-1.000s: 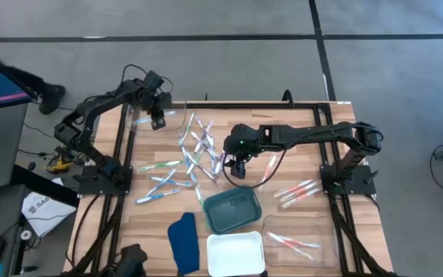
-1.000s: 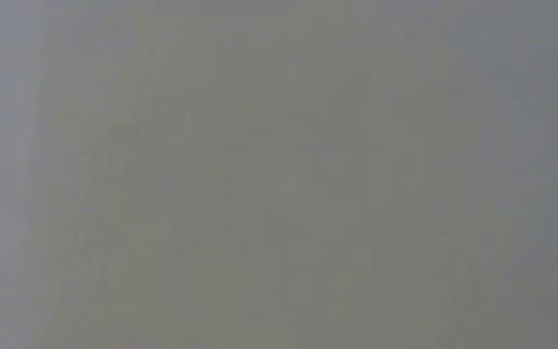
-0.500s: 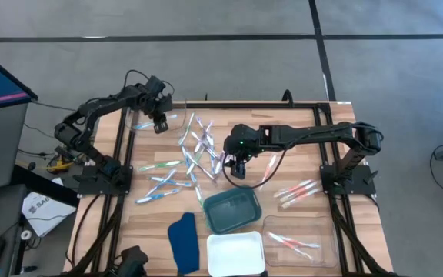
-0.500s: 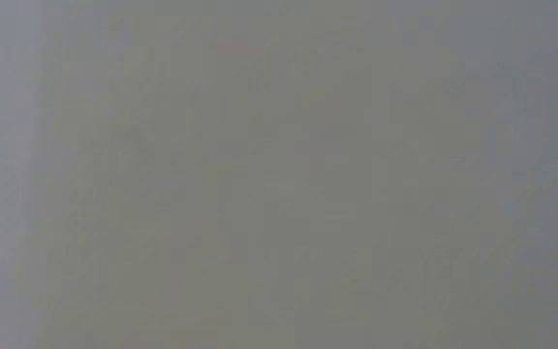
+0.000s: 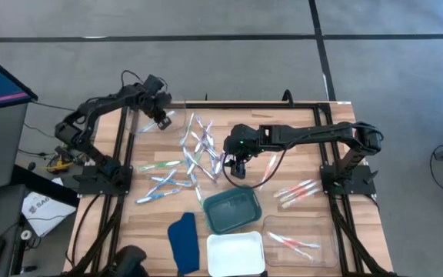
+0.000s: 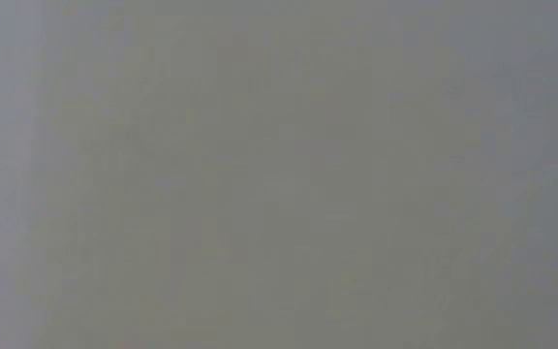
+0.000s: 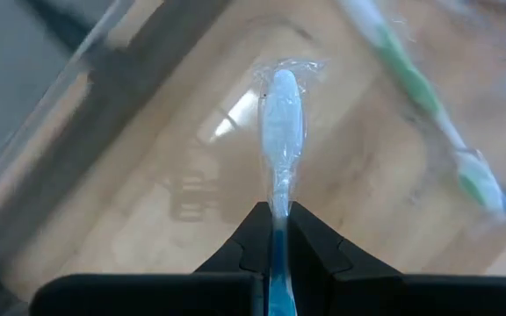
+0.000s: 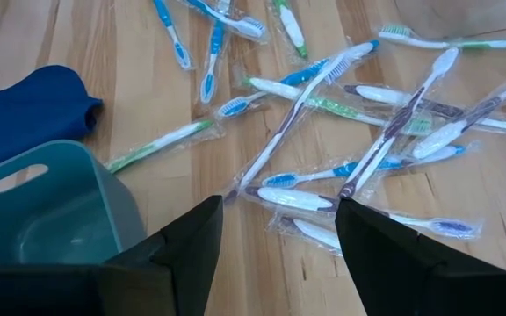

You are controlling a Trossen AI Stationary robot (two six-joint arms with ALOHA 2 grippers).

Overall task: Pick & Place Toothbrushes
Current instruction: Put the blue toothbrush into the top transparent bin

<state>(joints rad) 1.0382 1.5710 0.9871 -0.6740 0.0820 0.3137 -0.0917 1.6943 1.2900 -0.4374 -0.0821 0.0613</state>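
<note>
Nearest the viewer sit a white tray (image 5: 235,254), a clear tray (image 5: 302,240) holding a few pink-orange brushes, and a teal bin (image 5: 231,211); just beyond the bin the right end effector (image 5: 237,171) hovers with fingers spread and empty. The loose toothbrushes (image 8: 323,140) lie scattered on the worktop (image 5: 283,185) directly ahead of it, toward the left, long axes crossing every way, so this arm is much the nearer. At the far left, the left end effector (image 7: 272,230) pinches a blue toothbrush (image 7: 281,132) by its handle, the brush running straight out from the fingertips over what seems to be a clear container (image 5: 133,123).
</note>
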